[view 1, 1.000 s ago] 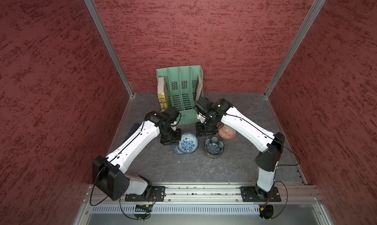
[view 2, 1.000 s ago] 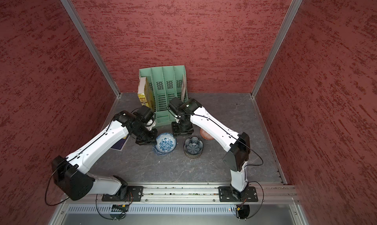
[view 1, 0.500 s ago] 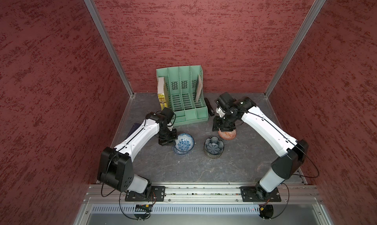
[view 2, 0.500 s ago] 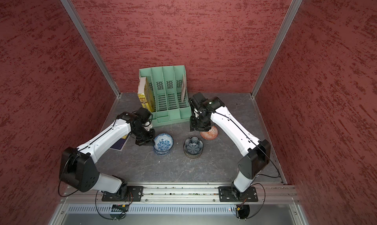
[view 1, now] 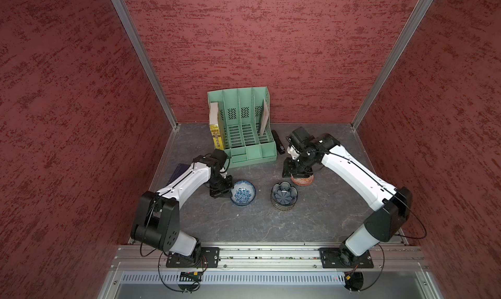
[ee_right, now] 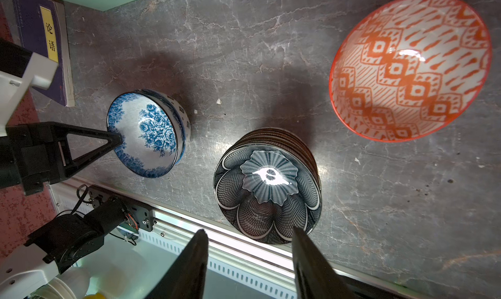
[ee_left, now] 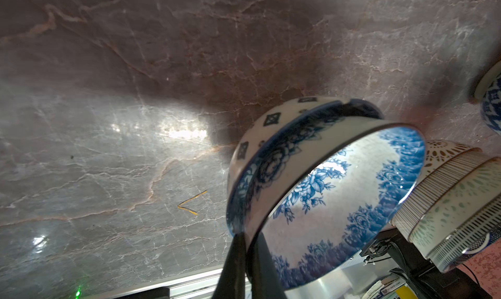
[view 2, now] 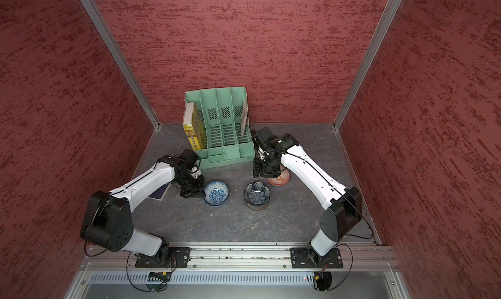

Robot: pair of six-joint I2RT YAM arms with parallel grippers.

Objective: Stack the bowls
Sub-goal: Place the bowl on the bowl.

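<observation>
My right claw [ee_right: 249, 230] hangs spread and empty beside the dark flower bowl [ee_right: 267, 186], which tops a stack. The orange bowl [ee_right: 409, 67] sits apart on the bench [ee_right: 244, 54]. The left claw [ee_right: 117, 141] pinches the rim of the tilted blue bowl [ee_right: 146, 132].

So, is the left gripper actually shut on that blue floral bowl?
Shut on it. In the left wrist view the left gripper pinches the blue floral bowl at its rim, one finger inside, one outside.

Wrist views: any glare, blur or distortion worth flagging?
Left wrist view: bright glare patches on the table; the blue floral bowl stays sharp. Right wrist view: a hot spot washes out the centre of the dark flower bowl; a smaller highlight sits on the orange bowl.
</observation>
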